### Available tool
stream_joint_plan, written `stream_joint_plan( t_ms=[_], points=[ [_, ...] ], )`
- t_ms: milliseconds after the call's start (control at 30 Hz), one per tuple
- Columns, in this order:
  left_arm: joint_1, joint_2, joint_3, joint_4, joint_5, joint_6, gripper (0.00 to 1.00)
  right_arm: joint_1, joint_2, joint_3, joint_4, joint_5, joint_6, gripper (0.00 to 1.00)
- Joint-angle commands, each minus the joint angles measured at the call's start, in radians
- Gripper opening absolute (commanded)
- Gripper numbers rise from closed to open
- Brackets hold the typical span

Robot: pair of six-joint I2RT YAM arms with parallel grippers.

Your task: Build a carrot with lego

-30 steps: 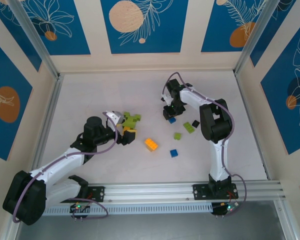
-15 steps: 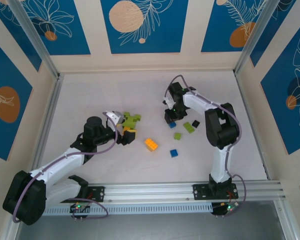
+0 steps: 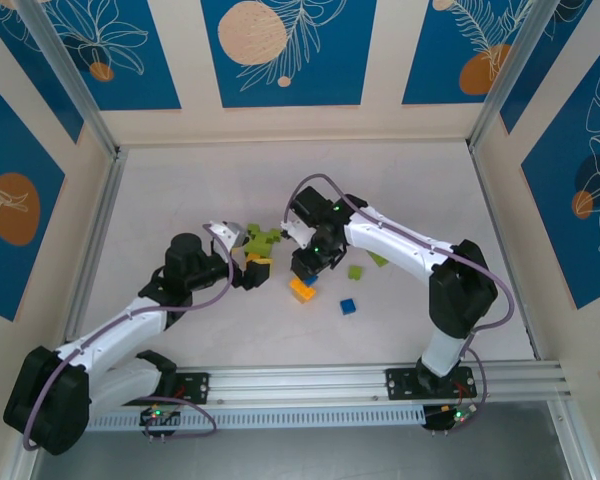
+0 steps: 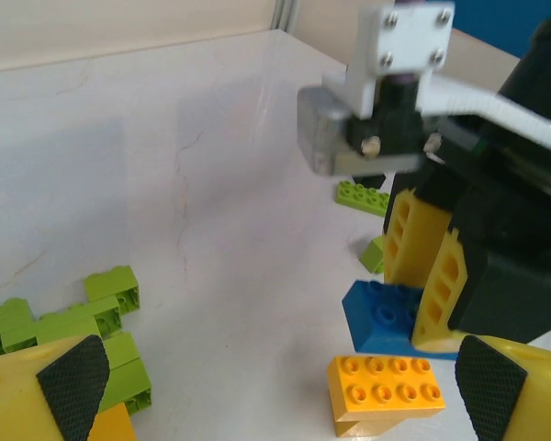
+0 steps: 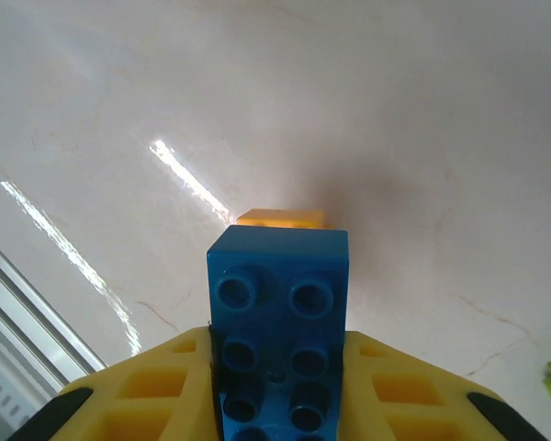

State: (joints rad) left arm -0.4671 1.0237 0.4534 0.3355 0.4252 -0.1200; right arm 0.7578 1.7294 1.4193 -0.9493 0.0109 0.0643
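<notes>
One blue brick [image 5: 277, 308] has left its spot on the right of the table [image 3: 180, 190]. The right gripper [image 3: 310, 266] is pinching it narrow between its yellow fingers and has swung it over to centre within the last second. It's now hanging just beside the loose orange brick [image 3: 301, 290], with its studs poking out past the fingertips. In the left wrist view the blue brick is sitting low, right behind the orange one, and I can't tell if they're touching. The left gripper [image 3: 242, 255] hasn't moved and is parking by the lime green cluster [image 3: 263, 240], jaws wide, nothing between them. A second blue brick [image 3: 348, 306] and a single green brick [image 3: 355, 272] are lying loose further right. My read is that the pick is done and the right arm is lining up to mate blue onto orange. It isn't looking pressed home yet.
</notes>
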Motion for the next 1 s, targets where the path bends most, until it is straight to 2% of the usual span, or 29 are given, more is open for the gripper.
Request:
stream_joint_plan(
  t_ms=[0, 967],
  points=[
    [0.002, -0.021, 0.011, 0.017, 0.003, 0.024, 0.99, 0.011, 0.008, 0.012, -0.035, -0.006, 0.028, 0.3],
    [0.002, 0.005, 0.019, 0.023, 0.021, 0.026, 0.99, 0.038, 0.083, -0.021, 0.006, -0.008, 0.032, 0.3]
  ],
)
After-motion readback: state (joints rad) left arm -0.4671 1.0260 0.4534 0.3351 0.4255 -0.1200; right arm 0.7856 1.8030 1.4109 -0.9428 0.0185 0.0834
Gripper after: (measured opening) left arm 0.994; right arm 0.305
